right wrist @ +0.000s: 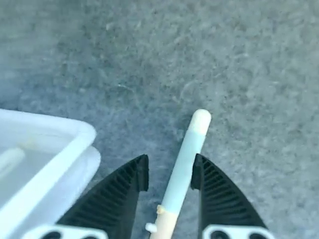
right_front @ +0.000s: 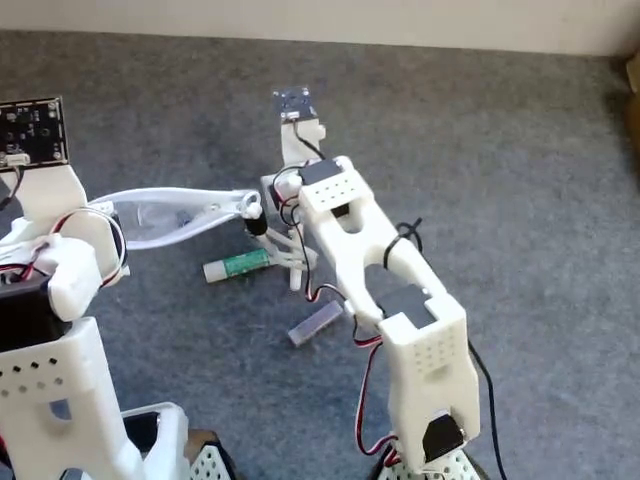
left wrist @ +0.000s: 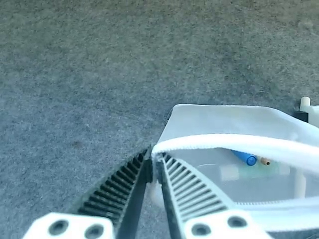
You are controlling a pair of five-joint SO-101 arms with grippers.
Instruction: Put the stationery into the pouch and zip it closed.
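Close the spread right end effector [right wrist: 169, 160] squarely on the white pen [right wrist: 185, 164] lying between its jaws on the tabletop [right_front: 520, 140], gripping near mid-length to prevent swivelling. Hold steady with the left end effector [left wrist: 152, 162], clamped on the rim of the pouch [left wrist: 239, 119] (blue item [left wrist: 245, 158] already inside), stretching from that grip toward 3 o'clock in the high view. Lift the pen, then feed lengthwise over the rim, leaving the green glue stick [right_front: 238, 265] at the pouch's 5 o'clock and the grey block [right_front: 315, 323] for later.
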